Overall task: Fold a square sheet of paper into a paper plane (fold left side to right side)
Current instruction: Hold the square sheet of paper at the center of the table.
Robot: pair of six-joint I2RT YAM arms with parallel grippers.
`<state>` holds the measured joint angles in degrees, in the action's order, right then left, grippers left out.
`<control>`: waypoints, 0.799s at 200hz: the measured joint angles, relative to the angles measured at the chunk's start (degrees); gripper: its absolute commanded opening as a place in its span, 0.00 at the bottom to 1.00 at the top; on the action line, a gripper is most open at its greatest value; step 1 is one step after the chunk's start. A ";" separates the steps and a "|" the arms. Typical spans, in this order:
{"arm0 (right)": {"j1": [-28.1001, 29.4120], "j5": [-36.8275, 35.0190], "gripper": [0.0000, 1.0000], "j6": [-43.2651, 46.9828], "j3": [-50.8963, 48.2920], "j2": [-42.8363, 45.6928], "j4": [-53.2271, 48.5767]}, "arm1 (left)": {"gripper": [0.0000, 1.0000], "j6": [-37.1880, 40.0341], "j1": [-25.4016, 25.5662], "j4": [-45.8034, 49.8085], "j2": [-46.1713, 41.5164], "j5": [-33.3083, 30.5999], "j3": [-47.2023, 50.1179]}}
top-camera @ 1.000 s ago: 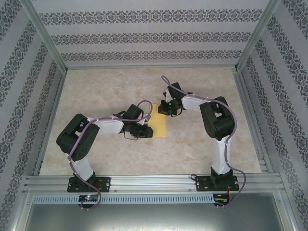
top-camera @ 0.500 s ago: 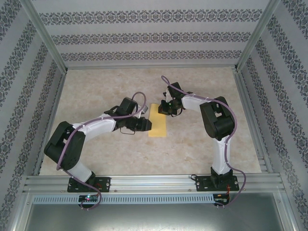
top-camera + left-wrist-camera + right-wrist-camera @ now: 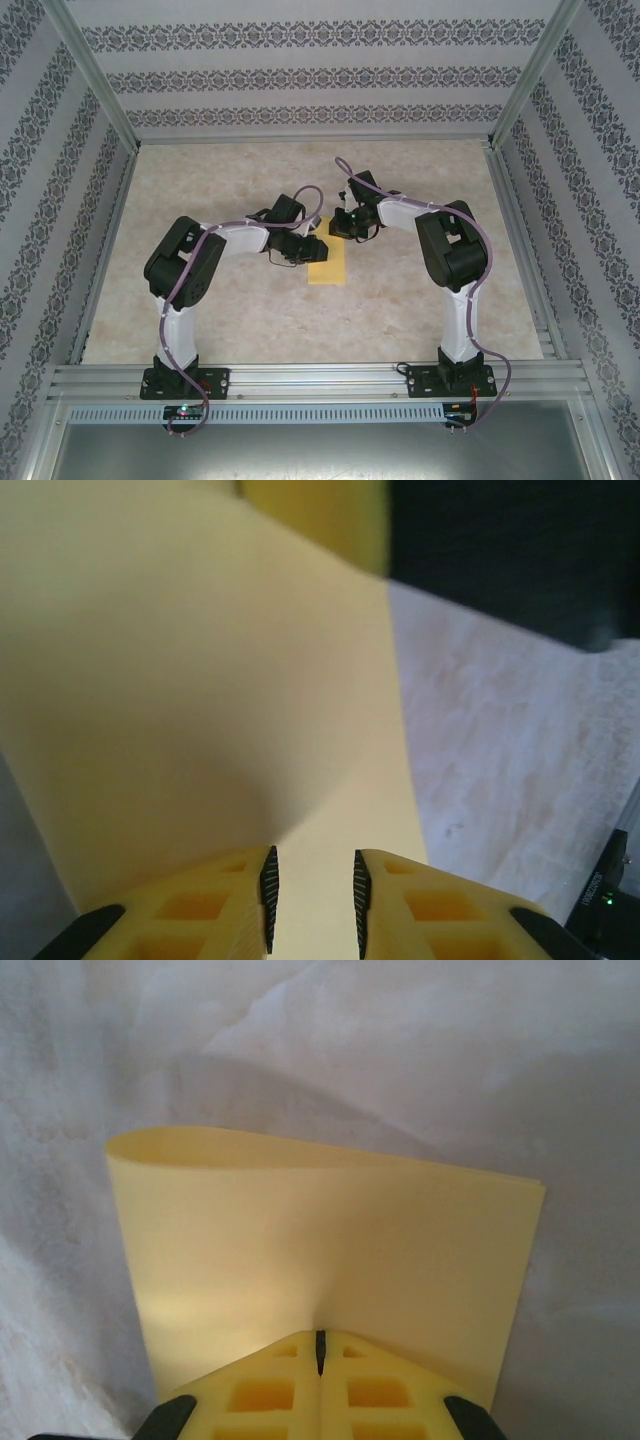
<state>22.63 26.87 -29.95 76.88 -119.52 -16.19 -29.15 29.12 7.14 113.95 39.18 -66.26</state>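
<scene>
Two tools meet mid-table on your marbled table, patterned walls around; the matte yellow square sheet of paper lies doubled, right tool pinching it, left tool slightly spread.

Count:
- 1 thin yellow-orange paper sheet, doubled over, so 2 layers showing.
- 2 white-and-black jointed robot arms: left arm, right arm.
- 2 grippers: left gripper, right gripper.
- 2 yellow plastic fingers per gripper, 4 total.
- 2 purple cables, one per arm.
- 2 black base plates, one under each arm.
- 1 beige marble-pattern table.
- 3 walls with floral-band wallpaper.
- 2 slanted aluminium corner posts.
</scene>
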 measured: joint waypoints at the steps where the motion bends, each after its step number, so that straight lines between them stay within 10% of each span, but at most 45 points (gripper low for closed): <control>1: 0.00 0.00 0.00 0.00 0.00 0.00 0.02 | 0.30 0.00 0.00 -0.02 0.02 0.09 0.00; 71: -0.04 -1.90 0.16 0.70 -3.13 6.88 1.05 | 0.30 0.44 0.07 -0.33 -0.63 0.07 1.14; 160: 3.02 0.35 0.00 0.59 -18.21 19.39 1.29 | 0.30 0.39 0.17 -0.76 -0.96 -0.02 1.66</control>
<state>25.65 27.22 -29.36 58.67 -100.14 -14.90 -28.75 29.30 6.37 112.99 39.16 -64.60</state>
